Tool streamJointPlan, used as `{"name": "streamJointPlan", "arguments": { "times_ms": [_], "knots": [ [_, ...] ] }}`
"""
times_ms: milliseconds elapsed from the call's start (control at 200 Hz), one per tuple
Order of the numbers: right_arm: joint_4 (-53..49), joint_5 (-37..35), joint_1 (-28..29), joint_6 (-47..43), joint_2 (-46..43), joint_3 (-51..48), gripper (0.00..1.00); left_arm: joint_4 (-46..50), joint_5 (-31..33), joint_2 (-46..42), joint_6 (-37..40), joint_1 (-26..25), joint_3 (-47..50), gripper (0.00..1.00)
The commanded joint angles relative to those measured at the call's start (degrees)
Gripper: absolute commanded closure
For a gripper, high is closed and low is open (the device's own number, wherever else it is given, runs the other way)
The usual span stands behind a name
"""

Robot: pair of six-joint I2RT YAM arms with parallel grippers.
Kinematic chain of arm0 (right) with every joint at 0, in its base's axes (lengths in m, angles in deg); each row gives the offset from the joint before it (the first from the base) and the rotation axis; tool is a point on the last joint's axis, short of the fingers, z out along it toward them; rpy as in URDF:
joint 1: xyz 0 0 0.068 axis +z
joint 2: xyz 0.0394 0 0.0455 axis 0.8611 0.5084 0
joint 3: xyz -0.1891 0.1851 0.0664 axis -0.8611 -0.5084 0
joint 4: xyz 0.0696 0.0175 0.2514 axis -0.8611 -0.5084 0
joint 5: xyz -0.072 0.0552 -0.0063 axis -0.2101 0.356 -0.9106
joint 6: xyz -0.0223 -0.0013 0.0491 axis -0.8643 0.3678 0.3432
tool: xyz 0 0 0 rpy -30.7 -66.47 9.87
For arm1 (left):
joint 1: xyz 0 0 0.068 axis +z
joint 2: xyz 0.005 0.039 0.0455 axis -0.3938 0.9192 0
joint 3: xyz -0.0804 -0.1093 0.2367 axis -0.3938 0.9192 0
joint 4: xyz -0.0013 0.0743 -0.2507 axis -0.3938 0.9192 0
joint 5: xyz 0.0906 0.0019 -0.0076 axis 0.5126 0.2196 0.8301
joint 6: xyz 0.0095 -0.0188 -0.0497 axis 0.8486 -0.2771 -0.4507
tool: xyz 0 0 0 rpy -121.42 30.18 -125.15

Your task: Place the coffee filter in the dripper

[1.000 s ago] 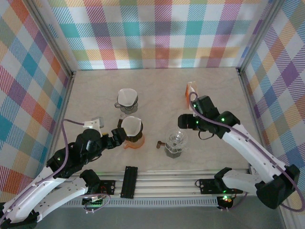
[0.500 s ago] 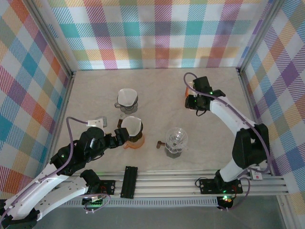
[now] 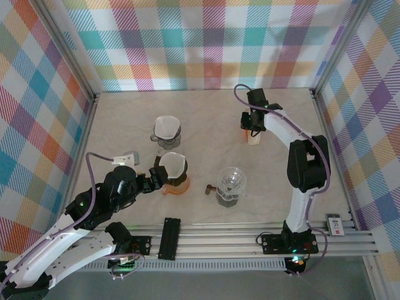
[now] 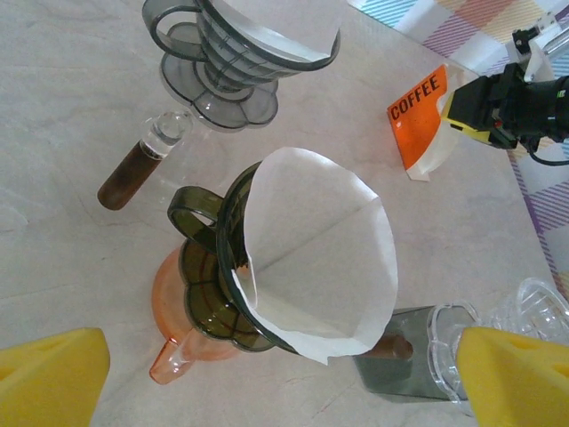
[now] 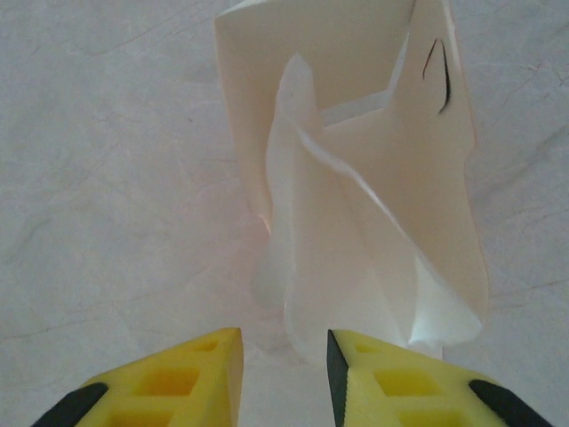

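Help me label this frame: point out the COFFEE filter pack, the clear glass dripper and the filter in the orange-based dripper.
COFFEE filter pack (image 4: 414, 111): left wrist view, on its orange label.
clear glass dripper (image 3: 230, 180): top view, on its bowl.
seated filter (image 4: 320, 253): left wrist view, on its inner wall.

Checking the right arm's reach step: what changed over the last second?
The right end effector swung from near the glass dripper to the far filter pack and narrowed its jaws at a filter's edge; grip unconfirmed. The left end effector stayed open by the orange-based dripper; all drippers unmoved.
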Motion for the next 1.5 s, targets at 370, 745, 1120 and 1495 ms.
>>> {"name": "streamJointPlan", "arguments": {
  "times_ms": [370, 745, 1120, 1495],
  "knots": [
    [-0.66, -3.86, -0.63, -0.98, 3.59, 5.64, 0.75, -0.58, 1.4, 2.02, 1.7, -0.17, -1.97, 0.0],
    [0.13, -4.97, -0.65, -2.26, 1.05, 4.15, 0.96, -0.74, 1.14, 2.01, 1.51, -0.13, -1.77, 0.0],
    [1.78, -4.07, 0.19, -1.91, -8.82, -3.34, 1.0, -1.29, 0.02, 2.02, 1.24, -0.17, -1.59, 0.0],
    [-1.38, -0.52, 3.05, -0.14, -34.37, -18.06, 1.0, -1.89, -2.18, 2.28, 1.0, -0.21, -2.45, 0.0]
  ]
}}
